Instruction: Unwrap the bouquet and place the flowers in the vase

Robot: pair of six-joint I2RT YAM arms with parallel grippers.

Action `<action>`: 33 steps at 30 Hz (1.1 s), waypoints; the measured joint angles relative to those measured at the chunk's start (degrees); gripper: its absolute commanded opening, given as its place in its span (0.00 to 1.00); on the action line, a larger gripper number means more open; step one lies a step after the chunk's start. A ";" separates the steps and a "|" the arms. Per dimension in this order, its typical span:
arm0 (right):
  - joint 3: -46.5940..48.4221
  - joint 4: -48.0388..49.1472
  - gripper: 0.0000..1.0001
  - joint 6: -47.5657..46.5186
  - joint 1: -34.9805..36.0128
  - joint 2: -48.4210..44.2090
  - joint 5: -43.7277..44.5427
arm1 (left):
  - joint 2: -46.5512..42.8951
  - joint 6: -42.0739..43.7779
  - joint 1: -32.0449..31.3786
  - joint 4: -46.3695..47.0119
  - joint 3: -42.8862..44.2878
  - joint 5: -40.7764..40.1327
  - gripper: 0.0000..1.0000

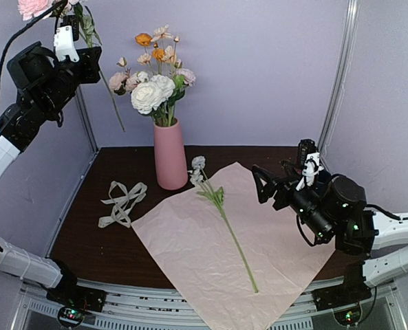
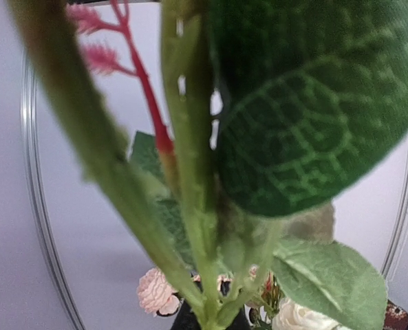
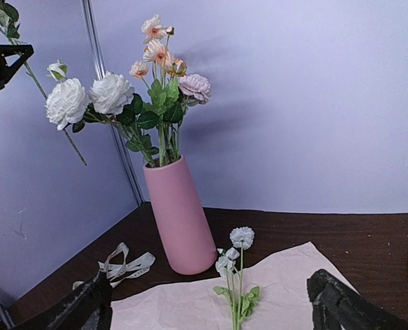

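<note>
Left gripper [image 1: 73, 24] is way up high, jaws pinched almost closed on the green stem of a pink flower [image 1: 35, 7]. The bloom sits above the jaws, and the long stem trails down below them and off to the right. On the left wrist camera a big green leaf [image 2: 314, 103] blurs across the view right in front of the jaws.

Well below those jaws and to their right stands the vase [image 1: 169, 155], upright on the table [image 1: 80, 227]. It is already holding a bunch of flowers [image 1: 152, 89] in white, pink and orange.

Well above the table, the right gripper [image 1: 267, 182] hovers by the right edge of the paper [image 1: 190, 261], jaws spread wide with nothing between them. Straight ahead of those jaws a white flower [image 1: 221, 206] lies flat on the paper, its bloom end near the foot of the vase. The vase itself is ahead of the jaws and a touch left. Further left, a ribbon [image 1: 121, 203] lies loose on the table just off the paper.
</note>
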 measured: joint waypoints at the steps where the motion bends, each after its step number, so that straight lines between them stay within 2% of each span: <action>1: 0.02 0.15 1.00 0.02 -0.13 0.17 0.02 | 0.59 -1.05 1.27 0.96 0.00 1.36 0.00; 7: 0.02 0.92 1.00 0.00 -1.77 0.87 0.11 | 5.25 -8.55 7.63 6.71 0.83 10.93 0.00; 13: 0.02 1.64 1.00 0.20 -3.76 1.62 -0.15 | 10.21 -13.62 9.94 10.03 3.08 17.22 0.00; 22: 0.02 1.79 1.00 1.57 -5.90 2.62 -1.44 | 15.45 -17.62 12.50 13.86 2.75 21.79 0.00; 33: 0.02 2.29 1.00 4.07 -7.06 6.14 -3.63 | 20.37 -19.56 14.64 20.85 -2.03 26.27 0.00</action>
